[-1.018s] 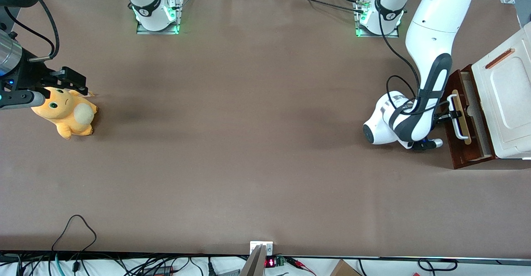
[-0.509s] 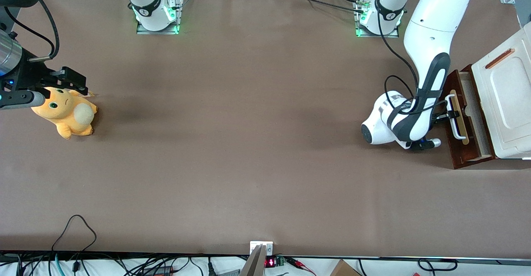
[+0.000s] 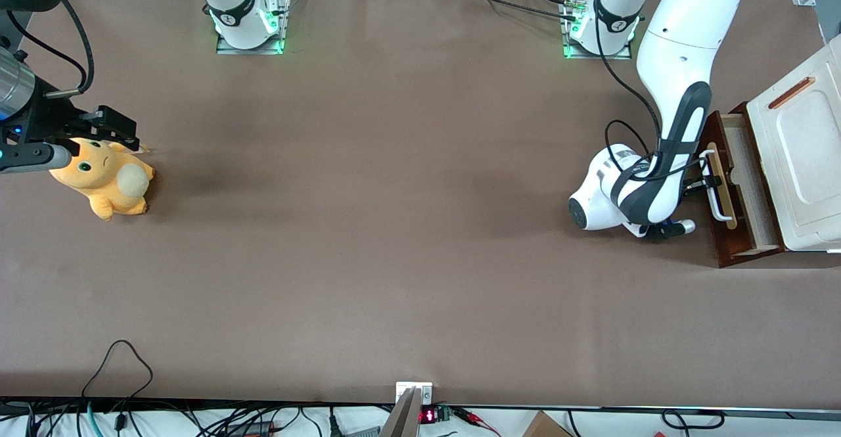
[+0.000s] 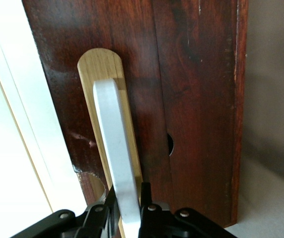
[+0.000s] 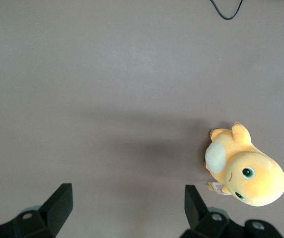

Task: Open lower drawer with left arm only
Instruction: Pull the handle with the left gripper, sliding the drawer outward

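Note:
The lower drawer [image 3: 739, 227] stands partly pulled out of the white cabinet [image 3: 798, 161] at the working arm's end of the table, its pale wood tray [image 3: 755, 181] showing. Its dark red-brown front [image 4: 191, 99] carries a pale wooden strip [image 4: 95, 64] and a white loop handle [image 4: 113, 129]. The left arm [image 3: 677, 95] reaches down in front of the drawer. Its black gripper [image 3: 704, 181] [image 4: 128, 196] is shut on the white handle, one finger on each side of the bar.
An orange plush toy [image 3: 105, 177] [image 5: 244, 171] lies toward the parked arm's end of the table. The cabinet's white top has an orange-brown slot [image 3: 792, 92]. Cables [image 3: 118, 365] hang over the table's near edge.
The gripper has moved toward the table's middle with the handle in it, and the lower drawer has slid farther out of the cabinet, showing more of its tray.

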Controlling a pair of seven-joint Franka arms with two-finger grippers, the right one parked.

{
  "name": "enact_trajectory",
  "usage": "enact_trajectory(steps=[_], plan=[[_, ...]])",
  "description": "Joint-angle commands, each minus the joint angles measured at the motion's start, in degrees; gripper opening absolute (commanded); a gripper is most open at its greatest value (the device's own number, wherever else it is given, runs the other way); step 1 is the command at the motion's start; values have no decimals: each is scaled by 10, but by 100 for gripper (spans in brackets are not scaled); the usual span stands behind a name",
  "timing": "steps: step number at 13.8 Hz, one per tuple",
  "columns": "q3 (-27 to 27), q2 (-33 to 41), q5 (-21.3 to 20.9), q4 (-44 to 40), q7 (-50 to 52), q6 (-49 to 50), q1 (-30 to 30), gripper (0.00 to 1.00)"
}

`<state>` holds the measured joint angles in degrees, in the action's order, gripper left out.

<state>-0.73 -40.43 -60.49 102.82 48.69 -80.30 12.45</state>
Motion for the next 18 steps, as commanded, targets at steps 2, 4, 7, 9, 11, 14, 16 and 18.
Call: enact_trajectory(steps=[2, 4, 7, 9, 11, 14, 16, 18], plan=[[0, -2, 19, -19, -10, 8, 14, 16], [0, -2, 19, -20, -9, 8, 14, 16], [0, -1, 32, -21, -9, 8, 14, 16], [0, -1, 36, -31, -4, 8, 18, 16], [0, -1, 43, -32, -2, 8, 19, 16], [0, -1, 53, -33, 3, 9, 24, 16], [0, -1, 64, -41, 7, 9, 25, 16], [0, -2, 74, -46, 11, 9, 29, 16]])
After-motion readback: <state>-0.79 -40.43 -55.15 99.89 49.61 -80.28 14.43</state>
